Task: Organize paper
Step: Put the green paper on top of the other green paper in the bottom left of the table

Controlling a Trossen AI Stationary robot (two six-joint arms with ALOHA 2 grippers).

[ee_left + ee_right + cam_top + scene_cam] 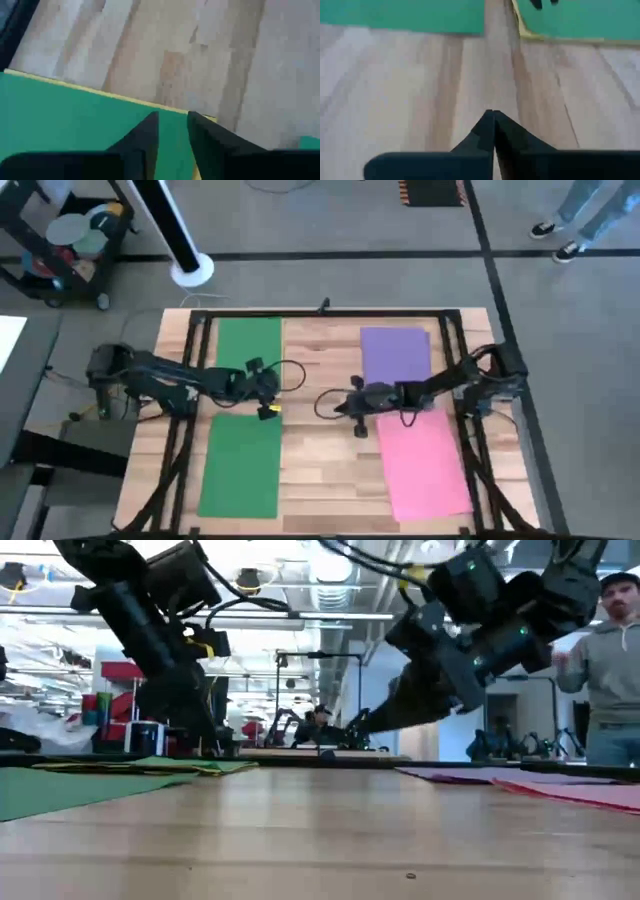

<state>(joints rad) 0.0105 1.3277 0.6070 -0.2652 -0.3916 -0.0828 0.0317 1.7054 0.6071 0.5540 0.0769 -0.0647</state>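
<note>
Two green sheets lie flat on the table's left half, one far [248, 345] and one near [240, 465]. A yellow sheet [270, 411] lies under the far green one, and only its edge [100, 92] shows. A purple sheet [395, 355] and a pink sheet [425, 465] lie on the right half. No dark grey sheet shows. My left gripper [268, 402] [172, 119] is narrowly open over the far green sheet's near right corner. My right gripper [357, 420] [493, 114] is shut over bare wood between the green and pink sheets. My left gripper comes slanting down from the table's left at the near right corner of the far green sheet, its fingers a little apart above that corner. Whether they touch the paper, I cannot tell.
Bare wood runs down the table's middle [320, 470] between the sheets. Black frame rails [190, 340] line the table's sides. A cart [70, 240] and a white pole base [192, 270] stand beyond the far left corner. A person [610, 670] stands behind the table on the right.
</note>
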